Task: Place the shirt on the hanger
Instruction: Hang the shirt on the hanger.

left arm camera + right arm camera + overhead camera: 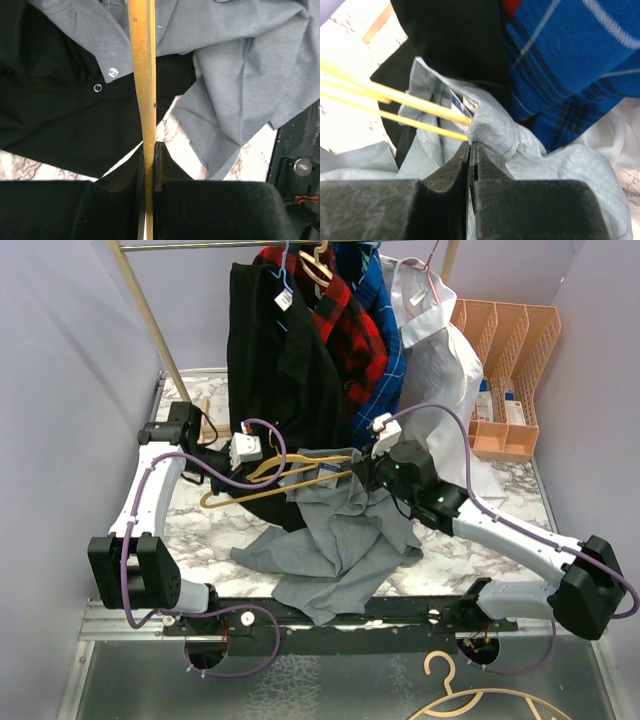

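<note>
The light-grey shirt (335, 540) lies crumpled on the marble table, its upper part lifted toward the thin yellow-gold hanger (290, 478), which hangs level above the table. My left gripper (262, 462) is shut on the hanger; in the left wrist view the hanger's rod (142, 75) runs straight up from between the fingers (162, 165), with the shirt (240, 65) spread below. My right gripper (362, 473) is shut on a fold of the shirt (495, 125) that is drawn over the hanger's right end. Two hanger rods (395, 97) disappear into that fold.
A rack at the back holds a black garment (275, 340), red and blue plaid shirts and a white shirt (440, 350). The black garment (50, 115) hangs close behind the hanger. An orange organiser (510, 370) stands back right. A pale tan hanger (480, 700) lies below the table's front edge.
</note>
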`<state>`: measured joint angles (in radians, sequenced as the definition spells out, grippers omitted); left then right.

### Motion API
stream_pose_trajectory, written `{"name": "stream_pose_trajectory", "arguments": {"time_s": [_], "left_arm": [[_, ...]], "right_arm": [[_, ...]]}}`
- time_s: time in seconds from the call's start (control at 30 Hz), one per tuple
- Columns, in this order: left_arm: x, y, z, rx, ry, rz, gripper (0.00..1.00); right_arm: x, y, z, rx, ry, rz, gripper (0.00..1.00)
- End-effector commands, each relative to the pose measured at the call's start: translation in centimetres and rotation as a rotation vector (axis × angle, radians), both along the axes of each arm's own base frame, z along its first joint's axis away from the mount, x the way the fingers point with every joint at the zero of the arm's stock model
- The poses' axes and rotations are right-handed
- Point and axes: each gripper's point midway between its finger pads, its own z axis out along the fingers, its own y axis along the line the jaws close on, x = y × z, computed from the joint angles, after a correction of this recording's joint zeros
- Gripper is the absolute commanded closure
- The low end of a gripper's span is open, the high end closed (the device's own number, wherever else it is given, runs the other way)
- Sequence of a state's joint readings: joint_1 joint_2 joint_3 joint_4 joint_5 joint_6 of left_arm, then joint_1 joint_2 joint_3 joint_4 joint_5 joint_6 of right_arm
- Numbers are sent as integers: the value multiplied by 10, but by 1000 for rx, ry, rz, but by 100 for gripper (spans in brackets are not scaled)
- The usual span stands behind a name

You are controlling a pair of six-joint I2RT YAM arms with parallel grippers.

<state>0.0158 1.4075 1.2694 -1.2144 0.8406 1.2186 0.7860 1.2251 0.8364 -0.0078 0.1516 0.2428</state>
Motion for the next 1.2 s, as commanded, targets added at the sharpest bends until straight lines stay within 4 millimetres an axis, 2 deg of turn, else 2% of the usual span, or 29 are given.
{"name": "stream_pose_trajectory", "arguments": {"time_s": [0.0, 0.13, 0.3, 0.43, 0.5, 0.63, 0.7, 0.9, 1.03, 1.17], "left_arm": [[-24, -24, 24, -123, 14, -65, 100], [-33, -28, 14, -103, 43, -88, 100], [-27, -19, 1, -32, 26, -77, 100], [-24, -20, 5, -39, 25, -82, 100], [-25, -18, 5, -25, 31, -95, 100], [-29, -10, -3, 33, 35, -111, 100], [-30, -7, -6, 51, 32, -114, 100], [-27, -12, 0, 18, 18, -109, 100], [-18, -23, 13, -53, 4, -98, 100], [-8, -32, 28, -121, 2, -91, 100]], "right_arm": [[-3, 23, 42, 98, -41, 84, 99], [-7, 26, 60, 125, -60, 101, 99], [-13, 22, 85, 144, -75, 110, 99], [-29, 29, 90, 169, -31, 187, 99], [-32, 24, 96, 175, -37, 173, 99], [-29, -2, 115, 139, -91, 84, 99], [-31, -6, 118, 116, -94, 80, 99], [-37, 0, 110, 78, -38, 130, 99], [-48, 18, 99, 97, 35, 226, 99], [-62, 34, 79, 95, 128, 312, 99]]}}
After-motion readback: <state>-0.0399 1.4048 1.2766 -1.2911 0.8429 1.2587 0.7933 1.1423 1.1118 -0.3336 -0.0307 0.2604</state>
